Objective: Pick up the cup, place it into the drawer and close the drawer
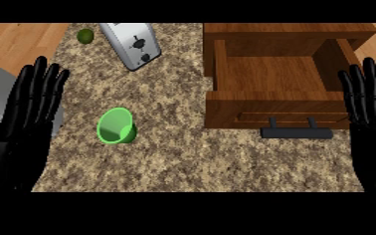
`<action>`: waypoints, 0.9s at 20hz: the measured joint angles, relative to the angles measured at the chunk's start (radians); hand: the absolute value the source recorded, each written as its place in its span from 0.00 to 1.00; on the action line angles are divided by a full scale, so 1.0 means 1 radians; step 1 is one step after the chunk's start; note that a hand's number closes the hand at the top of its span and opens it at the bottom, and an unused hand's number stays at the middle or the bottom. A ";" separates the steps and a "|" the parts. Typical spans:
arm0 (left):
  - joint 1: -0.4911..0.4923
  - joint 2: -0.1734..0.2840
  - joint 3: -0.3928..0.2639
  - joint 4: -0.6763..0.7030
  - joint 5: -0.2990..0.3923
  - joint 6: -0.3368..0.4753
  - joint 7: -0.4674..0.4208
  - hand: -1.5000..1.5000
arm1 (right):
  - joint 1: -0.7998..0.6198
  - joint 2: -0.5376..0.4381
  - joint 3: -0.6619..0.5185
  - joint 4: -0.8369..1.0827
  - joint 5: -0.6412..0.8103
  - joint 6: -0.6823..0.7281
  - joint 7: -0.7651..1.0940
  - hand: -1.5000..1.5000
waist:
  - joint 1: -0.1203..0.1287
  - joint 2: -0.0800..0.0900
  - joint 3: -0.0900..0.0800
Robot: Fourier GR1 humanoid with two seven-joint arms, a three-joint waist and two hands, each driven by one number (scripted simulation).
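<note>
Cup (117, 126) sits on the counter (183, 159), green, upright so its mouth faces up, left of the drawer (272, 77) and well apart from it. My left hand (29, 104) stands at the left edge, fingers straight and spread, holding nothing. My right hand (360, 97) stands at the right edge, just beside the drawer, fingers straight too, also holding nothing. Neither touches the cup. The drawer is pulled open, its handle (297, 132) pointing toward me, and its inside shows bare wood.

I judge nothing of the task is done yet: the cup is not lifted, and the drawer is not shut.

What worries me first is the cup's grasp. It stands on its base, but if I come at it from the side with straight fingers I may push it away instead of closing round it. I think I should come down over it and curl in from both sides of the wall.

Next is the carry. The drawer's near wall rises between the cup and the inside; if I travel low, the cup could strike that front.

A toaster (132, 45) and a lime (85, 35) lie at the far side, out of that path.

Last, shutting the drawer while my hand is inside would catch my fingers.
</note>
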 measured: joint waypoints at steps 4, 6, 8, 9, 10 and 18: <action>0.000 -0.001 0.014 -0.009 0.014 -0.011 -0.003 0.00 | 0.001 0.010 0.010 0.004 -0.020 0.018 -0.003 0.00 | -0.007 0.009 -0.016; -0.002 -0.012 0.018 0.027 0.019 -0.017 -0.039 0.00 | -0.017 0.011 0.017 0.017 -0.031 0.030 0.003 0.00 | -0.009 0.012 -0.019; 0.003 -0.046 0.020 0.053 0.078 -0.015 -0.021 0.00 | -0.016 0.022 0.039 0.026 -0.063 0.049 0.026 0.00 | -0.010 0.014 -0.022; 0.013 -0.059 0.013 0.064 0.094 -0.016 -0.017 0.00 | -0.015 0.023 0.042 0.021 -0.081 0.058 0.036 0.00 | -0.010 0.014 -0.023; 0.018 -0.069 0.013 0.079 0.111 -0.020 -0.022 0.00 | -0.022 0.021 0.039 0.022 -0.101 0.067 0.050 0.00 | -0.011 0.015 -0.023; -0.050 -0.106 0.011 0.142 0.155 0.011 0.024 0.00 | -0.071 0.029 0.031 0.040 -0.137 0.077 0.105 0.00 | -0.012 0.015 -0.025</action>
